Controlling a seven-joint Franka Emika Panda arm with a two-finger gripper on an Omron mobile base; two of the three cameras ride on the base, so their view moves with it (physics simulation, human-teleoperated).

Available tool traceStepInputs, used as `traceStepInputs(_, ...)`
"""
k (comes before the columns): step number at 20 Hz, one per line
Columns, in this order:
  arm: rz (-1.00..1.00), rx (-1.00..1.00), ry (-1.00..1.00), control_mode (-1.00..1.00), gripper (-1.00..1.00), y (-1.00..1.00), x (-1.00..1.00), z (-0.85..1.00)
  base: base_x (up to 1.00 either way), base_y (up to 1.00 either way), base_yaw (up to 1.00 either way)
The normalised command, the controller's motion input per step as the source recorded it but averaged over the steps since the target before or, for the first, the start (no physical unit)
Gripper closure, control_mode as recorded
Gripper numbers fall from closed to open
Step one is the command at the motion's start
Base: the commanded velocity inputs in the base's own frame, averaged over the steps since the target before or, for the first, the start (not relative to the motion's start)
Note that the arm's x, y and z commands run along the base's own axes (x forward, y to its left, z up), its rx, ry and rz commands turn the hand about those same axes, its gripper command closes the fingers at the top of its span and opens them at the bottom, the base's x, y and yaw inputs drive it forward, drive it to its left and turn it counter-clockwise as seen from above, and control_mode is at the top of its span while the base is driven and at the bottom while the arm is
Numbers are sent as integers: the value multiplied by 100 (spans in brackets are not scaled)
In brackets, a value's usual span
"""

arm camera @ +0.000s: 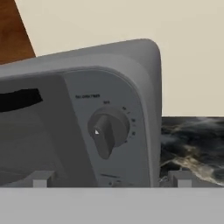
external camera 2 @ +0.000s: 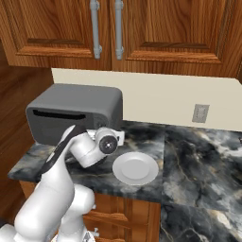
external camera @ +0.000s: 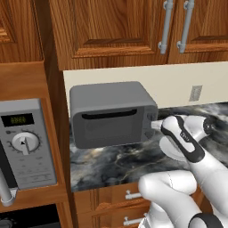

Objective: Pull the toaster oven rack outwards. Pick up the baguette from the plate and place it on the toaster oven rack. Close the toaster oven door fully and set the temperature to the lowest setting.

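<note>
The grey toaster oven [external camera: 111, 111] stands on the counter against the wall, and its door [external camera: 107, 127] is shut with the black handle slot along the top. The rack and the baguette are hidden or out of view. The white plate [external camera 2: 135, 168] lies bare to the right of the oven, partly behind my arm in the left base view. My gripper [external camera: 156, 125] hangs open just in front of the oven's right-hand control panel. In the hand view its fingertips [arm camera: 41, 179] straddle the panel below a dark knob [arm camera: 107, 131], apart from it.
A silver microwave [external camera: 26, 142] with a green display sits to the left in a wooden cabinet. Wooden upper cabinets [external camera 2: 142, 28] hang above. The marble counter [external camera 2: 203, 151] runs on to the right, with a wall outlet [external camera 2: 200, 113] behind it.
</note>
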Motion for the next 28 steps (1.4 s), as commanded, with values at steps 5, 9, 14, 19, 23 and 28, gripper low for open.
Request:
traceStepInputs(5, -5, -1, -20, -100, -100, 4, 10, -1, 0, 0, 0)
traceStepInputs(9, -2, 0, -9, -100, -100, 0, 13, 0, 0, 0, 0)
traceStepInputs(14, 0, 0, 0, -100, -100, 0, 1, 0, 0, 0, 0)
traceStepInputs(19, -5, 0, 0, -100, -100, 0, 0, -5, 0, 0, 0)
traceStepInputs(23, -11, 0, 0, -100, -100, 0, 0, -3, 0, 0, 0)
traceStepInputs(28, -3, 0, 0, -100, -100, 0, 0, 0, 0, 0, 0)
